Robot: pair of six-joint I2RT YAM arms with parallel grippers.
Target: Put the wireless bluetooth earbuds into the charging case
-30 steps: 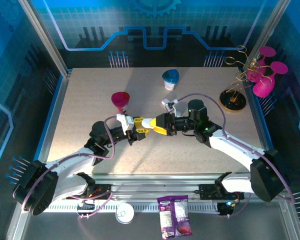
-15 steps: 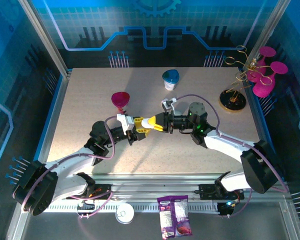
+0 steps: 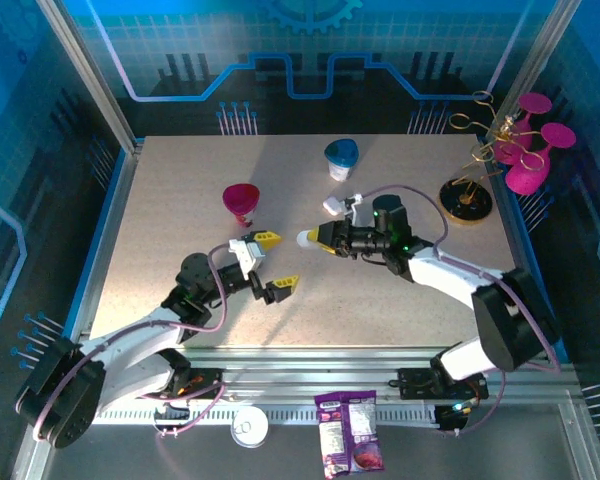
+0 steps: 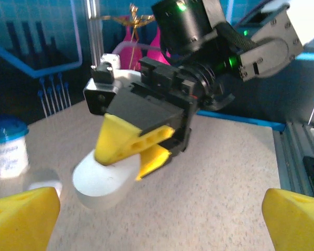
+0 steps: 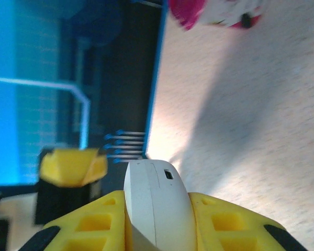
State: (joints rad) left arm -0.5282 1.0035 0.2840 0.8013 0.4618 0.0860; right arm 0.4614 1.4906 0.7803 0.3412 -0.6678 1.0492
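We have the white pebble-shaped plastic charging case point(image 3: 306, 238) clenched in the right jaws near the middle of the speckled beige tabletop point(image 3: 170, 200). It is held well above the surface, without touching it. The left jaws stand released and wide just in front of the case, with nothing between them. We read the step in hand as getting the case open so that buds can go in. In the right wrist view the yellow fingers point(image 5: 107, 212) press on both broad faces, with the thin edge and its small port towards us, and we judge that such a pinch would hold a clamshell lid shut. To do this well we should hold the case level, move the grip to the lower half alone or set the case down, and bring the left jaws to the seam slowly, since the smooth rounded shell is likely to slip or twist. The case looks closed, and we see no bud in it. A small white plastic piece point(image 3: 331, 206) lies on the tabletop just behind the right wrist; we take it for one of the wireless bluetooth earbuds, but it is too small to be sure. Beyond it stands a white cup with a blue lid point(image 3: 341, 158), its contents hidden. A magenta goblet-shaped cup point(image 3: 241, 200) stands to the left, its inside unclear to us.
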